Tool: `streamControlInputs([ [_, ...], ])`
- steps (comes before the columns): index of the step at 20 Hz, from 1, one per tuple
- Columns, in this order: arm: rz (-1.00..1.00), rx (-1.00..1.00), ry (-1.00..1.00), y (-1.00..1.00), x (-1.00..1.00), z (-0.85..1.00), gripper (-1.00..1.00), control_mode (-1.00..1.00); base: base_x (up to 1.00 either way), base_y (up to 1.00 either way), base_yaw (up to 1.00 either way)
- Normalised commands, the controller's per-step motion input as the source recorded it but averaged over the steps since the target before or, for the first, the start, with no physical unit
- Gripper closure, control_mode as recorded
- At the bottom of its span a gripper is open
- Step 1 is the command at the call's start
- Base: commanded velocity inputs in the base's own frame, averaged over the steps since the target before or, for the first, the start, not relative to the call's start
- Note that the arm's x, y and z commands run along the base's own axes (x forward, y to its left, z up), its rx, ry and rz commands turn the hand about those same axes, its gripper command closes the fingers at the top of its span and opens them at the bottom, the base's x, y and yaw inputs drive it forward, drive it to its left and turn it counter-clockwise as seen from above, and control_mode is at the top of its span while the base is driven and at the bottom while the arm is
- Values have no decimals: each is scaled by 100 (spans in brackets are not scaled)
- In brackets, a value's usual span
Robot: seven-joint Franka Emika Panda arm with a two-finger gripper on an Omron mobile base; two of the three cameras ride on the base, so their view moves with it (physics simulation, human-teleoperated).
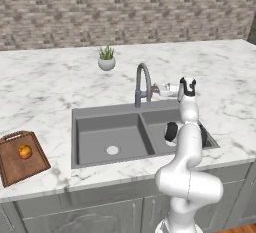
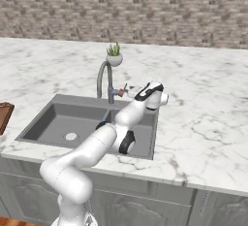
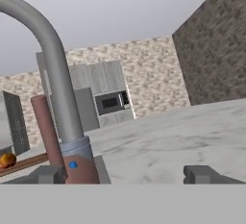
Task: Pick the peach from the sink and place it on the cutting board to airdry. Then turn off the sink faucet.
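Note:
The peach [image 1: 25,152] rests on the cutting board [image 1: 15,169] on the counter left of the sink [image 1: 107,109]. In the hand view, peach [image 3: 6,160] and board [image 3: 29,162] show far off at the left edge. My gripper [image 1: 159,89] hovers behind the right basin, level with the base of the sink faucet [image 1: 143,83] and pointing at it from the right. It is open [image 3: 126,174], holding nothing. The faucet's grey neck [image 3: 57,83] and its reddish lever [image 3: 45,127] stand close in front, by my left fingertip [image 3: 50,174]. From the right base view, my gripper [image 2: 127,90] sits beside the faucet [image 2: 103,77].
A small potted plant [image 1: 106,61] stands on the counter behind the faucet. The brick wall runs along the back of the marble counter [image 1: 45,87]. My own arm leans over the right basin [image 2: 140,135]. A microwave [image 3: 111,103] and cabinets show far off.

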Motion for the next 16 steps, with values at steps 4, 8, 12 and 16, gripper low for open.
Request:
streamControlInputs([
  [4, 5, -10, -1, 64, 10, 73, -100, -100, 0, 0, 0],
  [8, 4, -17, 0, 85, 15, 74, -100, -100, 0, 0, 0],
  [12, 4, -20, 0, 91, 14, 69, -100, -100, 0, 0, 0],
  [16, 3, -24, 0, 100, 11, 63, -100, -100, 0, 0, 0],
])
